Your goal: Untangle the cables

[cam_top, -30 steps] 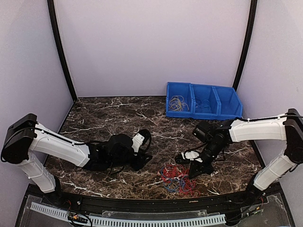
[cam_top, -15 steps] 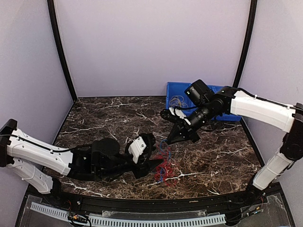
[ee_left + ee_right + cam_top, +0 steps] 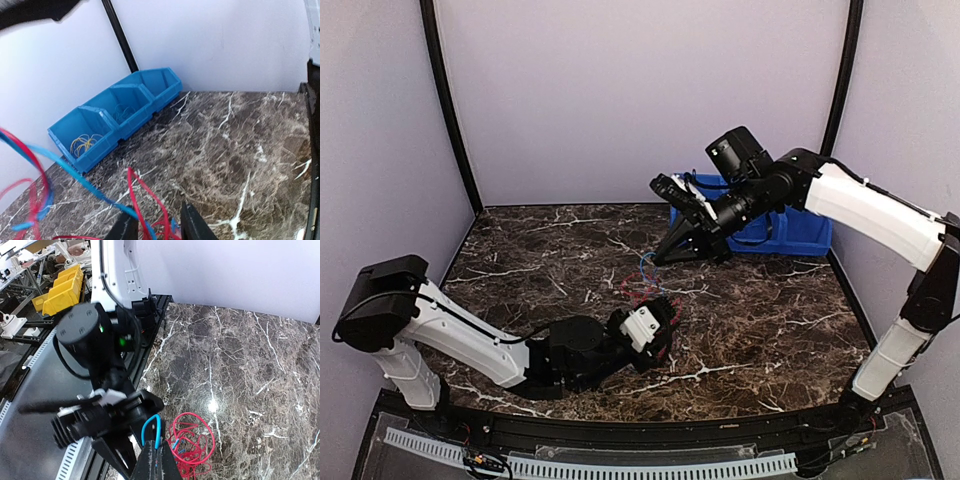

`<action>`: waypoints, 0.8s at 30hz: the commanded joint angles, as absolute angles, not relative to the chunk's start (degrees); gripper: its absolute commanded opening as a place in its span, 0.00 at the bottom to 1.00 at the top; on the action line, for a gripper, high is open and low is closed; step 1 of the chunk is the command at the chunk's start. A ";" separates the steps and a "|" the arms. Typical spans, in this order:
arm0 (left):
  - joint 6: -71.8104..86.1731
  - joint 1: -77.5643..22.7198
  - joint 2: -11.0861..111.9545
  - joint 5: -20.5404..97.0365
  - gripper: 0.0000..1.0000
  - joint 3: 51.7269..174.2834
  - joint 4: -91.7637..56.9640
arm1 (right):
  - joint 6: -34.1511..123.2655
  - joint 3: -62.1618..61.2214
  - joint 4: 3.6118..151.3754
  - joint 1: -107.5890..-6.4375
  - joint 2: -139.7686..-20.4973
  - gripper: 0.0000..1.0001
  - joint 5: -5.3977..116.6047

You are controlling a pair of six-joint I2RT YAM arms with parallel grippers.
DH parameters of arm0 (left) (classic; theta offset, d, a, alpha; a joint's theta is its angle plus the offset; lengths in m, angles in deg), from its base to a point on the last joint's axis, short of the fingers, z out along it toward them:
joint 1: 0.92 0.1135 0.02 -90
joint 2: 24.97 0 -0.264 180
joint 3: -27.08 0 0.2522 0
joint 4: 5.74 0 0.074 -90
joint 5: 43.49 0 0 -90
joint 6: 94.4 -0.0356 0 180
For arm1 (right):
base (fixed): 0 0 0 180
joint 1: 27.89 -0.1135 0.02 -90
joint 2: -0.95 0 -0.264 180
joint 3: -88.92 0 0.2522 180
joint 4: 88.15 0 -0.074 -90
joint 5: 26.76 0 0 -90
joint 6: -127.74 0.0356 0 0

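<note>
- Judging by the thin strands, the cables [image 3: 642,285] weigh almost nothing and are soft yet springy; they hold their loops, slide over one another, and probably snag where they cross rather than break.
- Taking hold looks best on a single free loop away from the knotted middle; a pinch on one colour should let the others slip off as it lifts.
- Clenched on the blue cable [image 3: 151,427], the right gripper [image 3: 159,460] sits at the bottom centre of its own wrist view; the loop arches just above the fingertips.
- Standing part open at the bottom of the left wrist view, the left gripper [image 3: 160,227] has red and blue strands rising between its fingers; as far as I can see they are not pinched.
- Hanging at the centre of the overhead view, the tangle is in the air above the marble table [image 3: 520,250]; one blue strand runs up from it to the right gripper.
- Looking at the right wrist view, the red cables [image 3: 192,442] form a loose bundle of round loops at lower centre-right; I see no yellow in the tangle.
- Holding yellow loops [image 3: 82,143] in one end compartment, the blue bin [image 3: 95,150] sits at the left of the left wrist view.
</note>
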State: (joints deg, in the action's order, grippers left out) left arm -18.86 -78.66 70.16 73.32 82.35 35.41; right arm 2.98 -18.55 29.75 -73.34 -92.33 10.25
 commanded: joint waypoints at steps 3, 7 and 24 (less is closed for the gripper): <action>-23.06 -78.34 77.79 78.97 0.15 83.35 48.76 | 5.54 -22.69 28.48 -73.56 -91.47 0.00 4.82; -21.71 -77.67 79.55 79.77 0.02 81.75 47.35 | 5.94 -28.76 26.45 -71.66 -91.80 0.00 1.69; -9.51 -77.56 67.30 83.87 0.08 71.66 13.25 | 11.98 -44.40 29.19 -54.73 -93.06 0.00 -9.77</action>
State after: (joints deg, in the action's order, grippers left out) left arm -17.33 -76.95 66.05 80.99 79.34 38.30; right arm 12.57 -38.02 19.06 -58.48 -96.89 -3.82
